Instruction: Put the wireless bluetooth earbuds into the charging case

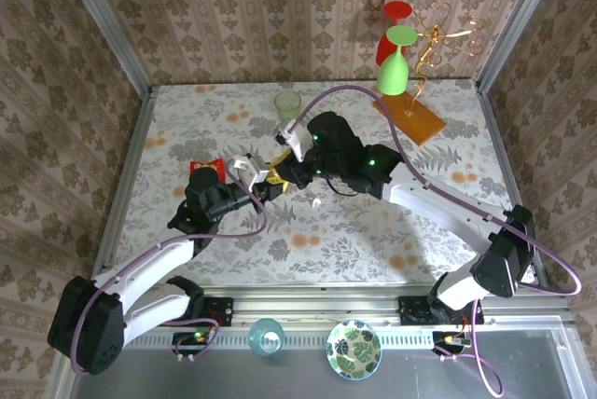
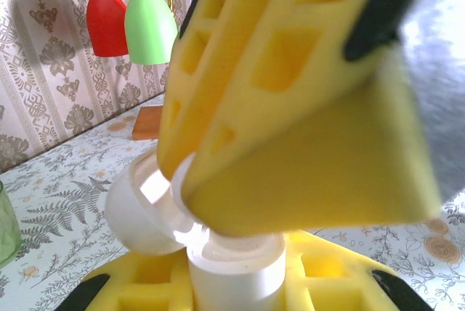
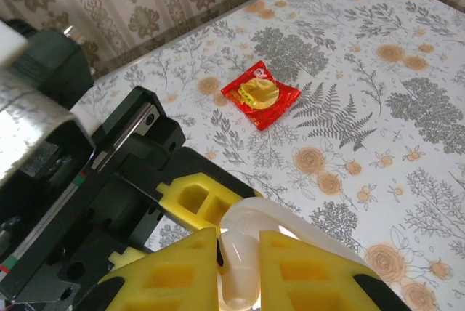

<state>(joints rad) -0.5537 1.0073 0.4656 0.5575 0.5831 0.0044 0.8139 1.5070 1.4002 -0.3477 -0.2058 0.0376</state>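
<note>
The charging case (image 2: 234, 271), a small glossy white shell with rounded corners, is being held above the desk (image 1: 448, 185), whose surface is being seen as a pale sheet printed with grey ferns and orange flowers. The case's domed lid (image 2: 138, 213) is being held swung open to one side. The left jaws, faced with yellow pads (image 2: 145, 282) cut into square hollows, are being kept clamped on the case's body from both sides. The right jaws, fitted with the same yellow latticed pads (image 2: 290, 107), are being pressed almost together at the case's open mouth, and a slim glossy white piece (image 3: 236, 271) is being pinched between them; whether it is an earbud or the edge of the case cannot be told. A tiny white earbud (image 1: 317, 201) is being left lying on the desk just to the right of the jaws. A crinkled red packet (image 3: 259, 94) is being seen lying flat near the left arm, and a translucent green cup (image 1: 287, 105) is standing behind the jaws. A red goblet (image 2: 107, 17) and a green goblet (image 2: 149, 24) are being hung bowl-down over a wooden board (image 1: 412, 121) at the far right. A light blue disc (image 1: 267, 336) and a leaf-patterned bowl (image 1: 354, 349) are being kept on the near ledge.
</note>
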